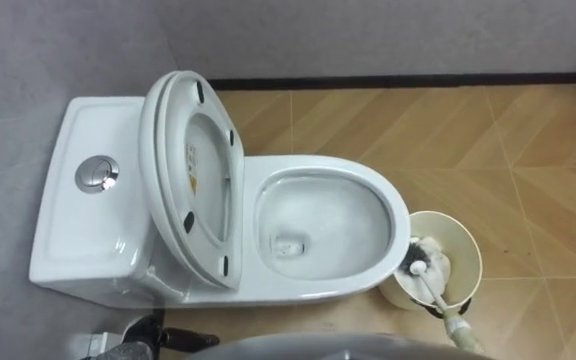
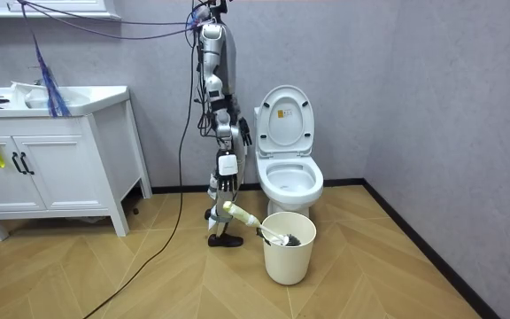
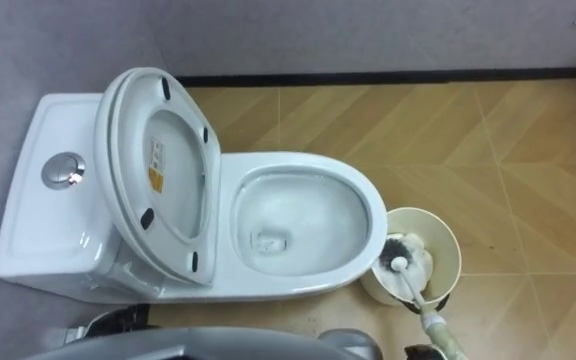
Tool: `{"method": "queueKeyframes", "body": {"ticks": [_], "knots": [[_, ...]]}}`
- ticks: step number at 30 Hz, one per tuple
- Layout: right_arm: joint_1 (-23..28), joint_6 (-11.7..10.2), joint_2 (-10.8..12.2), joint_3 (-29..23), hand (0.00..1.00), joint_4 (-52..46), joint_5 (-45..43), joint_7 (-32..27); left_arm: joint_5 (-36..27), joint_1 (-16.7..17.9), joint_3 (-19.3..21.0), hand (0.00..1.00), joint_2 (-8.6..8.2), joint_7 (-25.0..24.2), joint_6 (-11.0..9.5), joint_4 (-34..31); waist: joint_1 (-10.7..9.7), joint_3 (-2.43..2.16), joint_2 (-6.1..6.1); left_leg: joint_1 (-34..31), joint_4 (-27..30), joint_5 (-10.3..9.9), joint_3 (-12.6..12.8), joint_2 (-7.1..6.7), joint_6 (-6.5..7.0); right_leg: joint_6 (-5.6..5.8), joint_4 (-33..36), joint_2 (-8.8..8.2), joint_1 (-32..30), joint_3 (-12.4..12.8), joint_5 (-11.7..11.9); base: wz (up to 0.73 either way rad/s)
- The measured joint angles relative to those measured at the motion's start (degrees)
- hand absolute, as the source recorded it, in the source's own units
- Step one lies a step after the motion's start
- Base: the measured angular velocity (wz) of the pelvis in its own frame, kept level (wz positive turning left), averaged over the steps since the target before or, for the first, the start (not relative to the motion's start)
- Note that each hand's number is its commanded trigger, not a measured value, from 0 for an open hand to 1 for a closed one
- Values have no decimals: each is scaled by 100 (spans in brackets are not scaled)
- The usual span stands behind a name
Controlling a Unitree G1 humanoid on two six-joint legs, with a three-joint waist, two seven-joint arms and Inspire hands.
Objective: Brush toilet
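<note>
Once the right hand (image 2: 225, 204) is closed round the handle of the brush (image 1: 434, 293), whose head sits in the bucket (image 1: 465, 244) just beside the toilet (image 1: 388, 200) bowl's front, an oblique lift may tip the bucket or drip onto the floor (image 1: 528, 150).

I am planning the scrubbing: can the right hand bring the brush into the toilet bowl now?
Not yet: the seat and lid stand raised, the bowl is open, but the right hand must first grasp the brush in the bucket just beside it.

Slim silver-grey body with black joints — dark feet (purple ropes rise from the shoulders).
</note>
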Motion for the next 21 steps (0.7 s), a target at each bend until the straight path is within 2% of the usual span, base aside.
{"method": "queueKeyframes", "body": {"ticks": [1, 3, 8, 12, 17, 19, 21], "knots": [[-12, -44, -12, -48, 0, -150, 44, -78, 0, -15, -3, 0, 1, 1, -21, 1, -1, 5, 8, -19, 4, 0, 0, -1, 0, 0, 5, -2, -25, -1, 0, 0], [-156, -444, -21, -96, 0, -489, 401, -406, -30, -23, -59, 0, 33, 19, -112, 16, -2, 6, -1, -47, 10, 1, -16, 8, 1, -8, 1, 13, -86, 1, 6, 2], [-403, -876, -16, -95, 0, -949, 834, -805, -63, 8, -102, 0, 104, 33, -230, -62, 101, -8, -74, -104, 91, 0, -24, 14, 0, -14, -41, 11, -90, -14, 15, 3], [-543, -1056, -20, -220, 0, -1014, 1171, -1273, 3, 23, -102, 0, 130, 32, -227, -269, 90, -21, -85, -277, 122, 1, -84, 12, 0, -14, -56, -16, -135, -159, 15, 14], [-567, -1208, -34, -242, 0, -999, 1365, -1727, 67, 108, -84, 0, 205, 32, -247, -490, 79, -27, -81, -473, 179, 1, -189, 12, -1, -18, -31, -18, -288, -203, 17, 7], [-610, -1272, -71, -269, 0, -921, 1361, -1912, 177, 96, -50, 0, 226, 32, -266, -576, 76, -27, -72, -543, 198, 1, -194, 11, -1, -21, -30, -28, -333, -238, 20, 9], [-815, -1375, -200, -265, 0, -548, 1412, -2069, 149, 19, -114, 0, 269, 32, -321, -527, 58, -23, -37, -711, 300, 1, -246, -8, -1, -25, -3, -63, -441, -306, 25, 11]]}}
